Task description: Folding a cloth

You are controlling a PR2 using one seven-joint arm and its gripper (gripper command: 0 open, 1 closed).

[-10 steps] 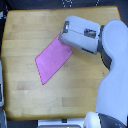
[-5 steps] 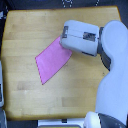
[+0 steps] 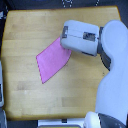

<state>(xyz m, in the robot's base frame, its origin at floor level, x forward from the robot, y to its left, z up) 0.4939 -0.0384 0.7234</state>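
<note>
Exterior view, looking down on a wooden tabletop (image 3: 30, 30). The claw (image 3: 64, 46) sits at the end of a bulky white-grey forearm coming in from the view's right; its fingertips are hidden under the forearm housing, so can't tell how wide it's open or whether it has hold of anything. The cloth (image 3: 52, 62), plain pink-magenta, lies flat on the wood, stretching from right at the claw down and toward the view's left. Its upper right corner disappears beneath the claw end of the arm, so contact there can't be confirmed. Visible part looks like a slanted four-sided shape w/ a rounded edge nearest the claw; whether that edge is a fold or just a curl is too blurry to say. The robot's white body (image 3: 112, 100) fills the view's right side, below and right of the claw, cutting off that part of the table. Dark shapes along the top edge & a grey strip at the view's left edge are too small to identify.
</note>
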